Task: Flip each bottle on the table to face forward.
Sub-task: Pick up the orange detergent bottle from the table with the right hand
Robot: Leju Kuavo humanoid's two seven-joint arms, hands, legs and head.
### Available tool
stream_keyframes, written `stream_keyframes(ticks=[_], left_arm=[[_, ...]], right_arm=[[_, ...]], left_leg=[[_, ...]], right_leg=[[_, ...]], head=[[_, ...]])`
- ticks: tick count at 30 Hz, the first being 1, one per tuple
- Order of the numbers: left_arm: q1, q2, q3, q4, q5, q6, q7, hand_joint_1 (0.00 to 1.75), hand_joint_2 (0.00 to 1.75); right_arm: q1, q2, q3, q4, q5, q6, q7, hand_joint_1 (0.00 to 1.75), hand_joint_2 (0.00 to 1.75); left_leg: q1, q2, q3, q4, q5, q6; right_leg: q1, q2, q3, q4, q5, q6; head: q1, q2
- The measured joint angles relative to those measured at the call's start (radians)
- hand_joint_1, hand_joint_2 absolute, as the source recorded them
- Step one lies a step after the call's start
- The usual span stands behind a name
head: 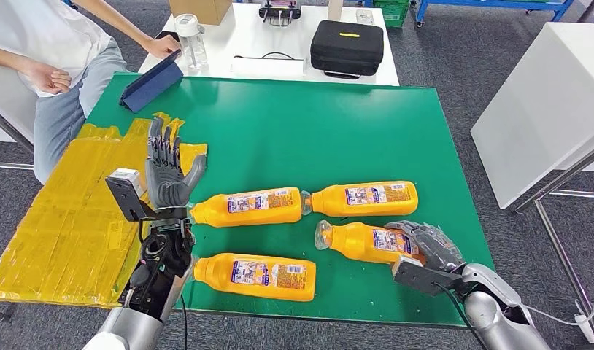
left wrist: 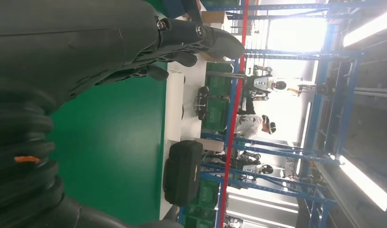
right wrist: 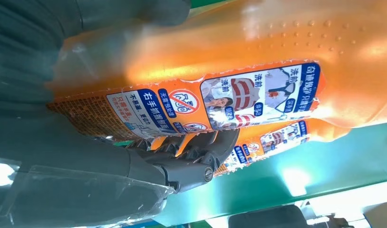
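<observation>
Green matting covers the table (head: pixel 279 117), where four orange bottles lie on their sides: two end to end across the middle, one near the front edge on the left, and one at the right front. That right front bottle (head: pixel 360 240) is the one in hand; the right hand (head: pixel 425 244) wraps its base end, fingers (right wrist: pixel 201 152) curled over its far side and the thumb at the near side, with the printed label facing the wrist camera. To turn it well, the hand should probably roll the bottle about its long axis while keeping a firm hold, since the smooth plastic may slip, and lift it slightly so it does not knock the middle bottle (head: pixel 363 197) just beyond. The left hand (head: pixel 166 171) stands upright with fingers spread and holds nothing, just beside the neck of the middle left bottle (head: pixel 247 206). A person (head: pixel 53 51) sits at the far left corner.
</observation>
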Motion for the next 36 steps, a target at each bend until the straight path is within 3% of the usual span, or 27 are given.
stream_keyframes(ticks=[11,15,25,29,36], left_arm=[[0.002,0.0,0.0,0.0,0.0,0.0,0.0,0.0,1.75],[0.006,-0.009,-0.003,0.003,-0.028,-0.019,0.0,0.0,1.75],[0.027,-0.044,-0.023,0.016,-0.073,-0.052,0.011,0.0,1.75],[0.035,-0.063,-0.036,0.009,-0.105,-0.078,0.038,0.0,1.75],[0.036,-0.086,-0.059,0.007,-0.13,-0.098,0.049,0.0,1.75]], right_arm=[[0.008,0.006,-0.005,-0.016,0.0,-0.007,-0.008,1.75,1.75],[0.042,0.139,-0.064,-0.164,0.007,-0.179,-0.097,1.75,1.75],[0.057,0.332,-0.15,-0.351,-0.11,-0.397,-0.162,1.75,1.75],[0.089,0.377,-0.184,-0.422,-0.153,-0.453,-0.167,1.75,1.75],[0.133,0.408,-0.226,-0.479,-0.215,-0.479,-0.166,1.75,1.75]], left_leg=[[0.0,0.0,-0.001,0.0,0.0,0.0],[0.001,0.001,-0.002,0.0,0.0,0.0],[0.001,0.001,-0.002,0.0,0.0,0.0],[0.001,0.0,-0.003,0.0,0.0,0.0],[0.001,0.0,-0.003,0.0,-0.001,-0.001]], right_leg=[[0.0,0.0,-0.001,0.0,0.0,0.0],[0.001,0.001,-0.003,0.001,0.0,0.0],[0.001,0.001,-0.003,0.0,-0.001,-0.001],[0.0,0.0,-0.004,0.0,-0.001,-0.001],[0.0,0.001,-0.004,0.0,-0.001,-0.001]], head=[[0.0,0.0],[0.0,0.0],[0.0,0.0],[0.0,0.0],[0.0,0.0]])
